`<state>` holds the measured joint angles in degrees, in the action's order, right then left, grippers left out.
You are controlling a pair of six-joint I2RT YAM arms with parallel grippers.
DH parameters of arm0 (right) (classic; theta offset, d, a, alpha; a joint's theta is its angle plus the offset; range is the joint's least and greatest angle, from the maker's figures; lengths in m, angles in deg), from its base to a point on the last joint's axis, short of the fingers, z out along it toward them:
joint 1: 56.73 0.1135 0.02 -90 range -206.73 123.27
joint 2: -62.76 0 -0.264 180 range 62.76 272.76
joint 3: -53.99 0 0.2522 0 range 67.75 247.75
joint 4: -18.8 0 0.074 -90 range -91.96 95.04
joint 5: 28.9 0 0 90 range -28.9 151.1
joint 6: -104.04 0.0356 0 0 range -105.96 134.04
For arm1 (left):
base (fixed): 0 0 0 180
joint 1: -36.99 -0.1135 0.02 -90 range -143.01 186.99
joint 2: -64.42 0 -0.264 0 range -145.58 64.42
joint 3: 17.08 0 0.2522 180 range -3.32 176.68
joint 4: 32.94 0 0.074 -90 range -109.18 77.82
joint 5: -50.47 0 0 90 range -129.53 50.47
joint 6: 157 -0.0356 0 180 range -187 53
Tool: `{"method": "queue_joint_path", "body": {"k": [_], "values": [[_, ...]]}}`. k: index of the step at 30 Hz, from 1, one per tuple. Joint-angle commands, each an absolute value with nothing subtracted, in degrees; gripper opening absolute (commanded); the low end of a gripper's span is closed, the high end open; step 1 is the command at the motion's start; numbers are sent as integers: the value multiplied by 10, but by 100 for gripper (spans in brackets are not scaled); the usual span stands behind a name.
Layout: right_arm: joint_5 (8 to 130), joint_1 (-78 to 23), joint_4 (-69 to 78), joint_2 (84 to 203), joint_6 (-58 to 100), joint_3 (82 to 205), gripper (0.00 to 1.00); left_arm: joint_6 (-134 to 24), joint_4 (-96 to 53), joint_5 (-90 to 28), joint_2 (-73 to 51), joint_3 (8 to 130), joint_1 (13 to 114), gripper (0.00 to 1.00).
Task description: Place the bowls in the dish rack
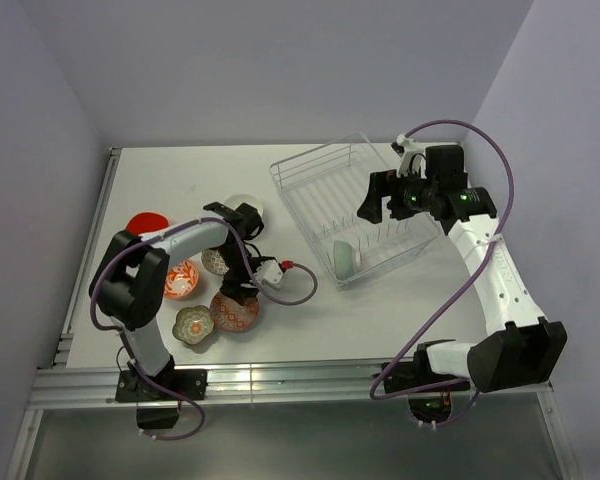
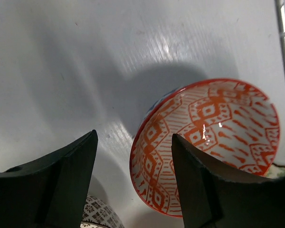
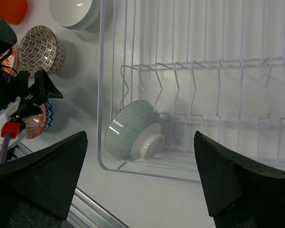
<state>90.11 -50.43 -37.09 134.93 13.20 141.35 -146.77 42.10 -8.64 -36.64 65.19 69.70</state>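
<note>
The clear dish rack (image 1: 325,185) holds one pale teal bowl (image 1: 343,258) on its side at its near end (image 3: 133,135). My right gripper (image 1: 378,203) hangs open above that end of the rack (image 3: 111,95), with nothing between its fingers. Left of the rack sit the other bowls: white (image 1: 246,205), orange-red (image 1: 145,222), orange-white patterned (image 1: 180,280), grey-patterned (image 1: 216,262), olive flower-shaped (image 1: 193,325) and red-pink patterned (image 1: 234,312). My left gripper (image 2: 134,134) is open astride the rim of the red-pink patterned bowl (image 2: 228,123), with one finger (image 2: 204,190) over its inside.
A metal rail (image 1: 280,380) runs along the table's near edge. Purple cables (image 1: 300,290) loop beside the left wrist and over the right arm. Walls close in the back and both sides of the table.
</note>
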Motion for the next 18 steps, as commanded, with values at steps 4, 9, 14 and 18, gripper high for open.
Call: {"method": "queue_joint_path", "body": {"k": [4,9,14,18], "values": [[905,-513,-391,1326,111,1425,100,-1542,427,-163,-381,652,707,61],[911,-522,-394,1329,110,1424,100,-1557,418,-164,-374,649,719,50],[923,-537,-387,1338,116,1425,100,-1543,435,-127,-375,675,723,35],[935,-544,-387,1347,121,1430,100,-1541,437,-138,-382,674,729,13]]}}
